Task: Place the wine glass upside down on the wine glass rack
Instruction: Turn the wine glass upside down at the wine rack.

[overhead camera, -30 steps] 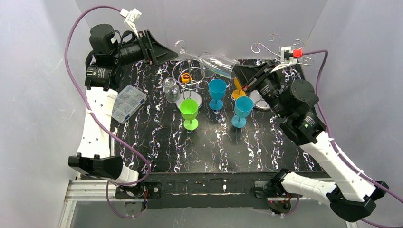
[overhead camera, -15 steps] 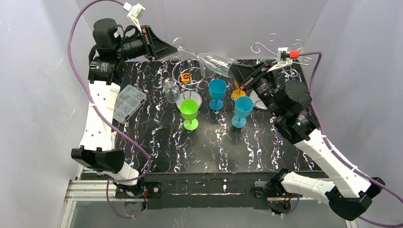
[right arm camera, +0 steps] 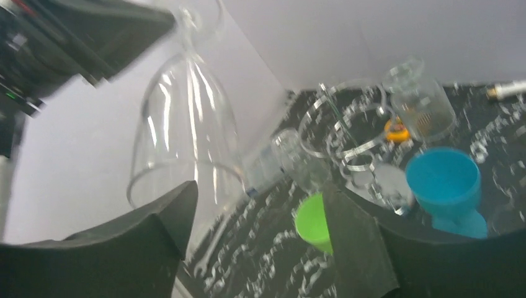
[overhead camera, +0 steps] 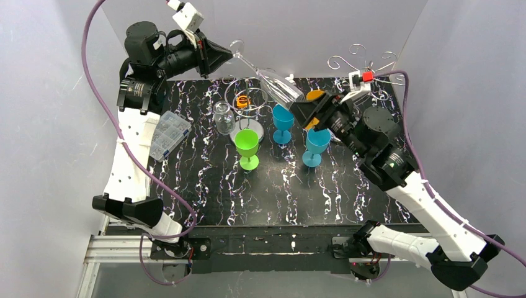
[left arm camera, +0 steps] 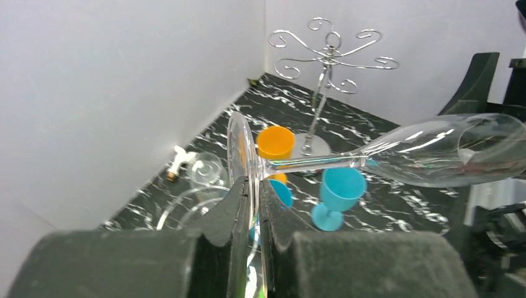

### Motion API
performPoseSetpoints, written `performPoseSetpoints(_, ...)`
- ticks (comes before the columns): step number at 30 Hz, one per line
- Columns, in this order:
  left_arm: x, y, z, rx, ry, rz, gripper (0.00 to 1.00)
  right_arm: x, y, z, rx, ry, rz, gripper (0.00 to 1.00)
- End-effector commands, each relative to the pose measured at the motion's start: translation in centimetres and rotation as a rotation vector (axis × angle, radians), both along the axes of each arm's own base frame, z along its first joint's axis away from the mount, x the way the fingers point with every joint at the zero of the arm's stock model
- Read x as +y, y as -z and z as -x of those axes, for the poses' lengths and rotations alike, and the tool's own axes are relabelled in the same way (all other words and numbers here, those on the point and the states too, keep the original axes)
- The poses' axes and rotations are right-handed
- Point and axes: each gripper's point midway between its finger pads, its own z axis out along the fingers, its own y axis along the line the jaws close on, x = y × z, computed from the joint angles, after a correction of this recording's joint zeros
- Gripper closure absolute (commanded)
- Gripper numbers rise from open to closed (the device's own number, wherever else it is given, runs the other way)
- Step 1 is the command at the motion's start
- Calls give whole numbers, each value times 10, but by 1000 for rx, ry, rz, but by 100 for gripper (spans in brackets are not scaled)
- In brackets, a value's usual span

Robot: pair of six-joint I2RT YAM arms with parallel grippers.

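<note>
The clear wine glass (overhead camera: 276, 84) hangs slanted in the air over the back of the table, foot up at the left and bowl down at the right. My left gripper (overhead camera: 228, 54) is shut on the edge of its round foot (left arm camera: 243, 155); stem and bowl (left arm camera: 446, 149) stretch away from it. My right gripper (overhead camera: 299, 112) stands open at the bowl's mouth, the bowl (right arm camera: 186, 124) close by its left finger (right arm camera: 161, 217). The wine glass rack (overhead camera: 347, 60), silver with scroll arms, stands at the back right (left arm camera: 329, 56), partly behind my right wrist.
Under the glass stand a green goblet (overhead camera: 247, 144), two blue goblets (overhead camera: 283, 118) (overhead camera: 316, 141), an orange goblet (left arm camera: 276, 141), a small clear glass (overhead camera: 223, 117) and a short loop-ring wire stand (overhead camera: 245, 99). A clear compartment box (overhead camera: 166, 133) lies at the left.
My left gripper has shut on the glass's foot and risen, tilting the glass foot-up. My right gripper has opened off the bowl and moved down.
</note>
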Motion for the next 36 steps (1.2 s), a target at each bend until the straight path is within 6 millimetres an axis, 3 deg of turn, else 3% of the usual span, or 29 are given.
performPoseSetpoints(1, 9, -63, 25, -430, -23, -75, 100, -15, 43, 26, 62, -42, 140, 12)
performPoseSetpoints(4, 2, -68, 38, -566, 30, -142, 100, -23, 66, 43, 84, -89, 251, 3)
performPoseSetpoints(6, -2, -68, 48, -649, 68, -182, 100, -25, 70, 57, 69, -151, 320, 2)
performPoseSetpoints(8, -5, -67, 60, -710, 113, -210, 100, -26, 64, 71, 50, -224, 377, 2)
performPoseSetpoints(12, -12, -56, 83, -778, 210, -258, 100, -12, 33, 90, -18, -370, 392, 2)
performPoseSetpoints(21, -18, -36, 111, -921, 273, -370, 100, 14, -7, 69, -128, -395, 364, 2)
performPoseSetpoints(28, -18, -33, 117, -943, 269, -392, 100, 57, -5, 64, -102, -553, 291, 2)
performPoseSetpoints(36, -16, -31, 116, -955, 253, -411, 100, 65, 14, 63, -92, -573, 241, 2)
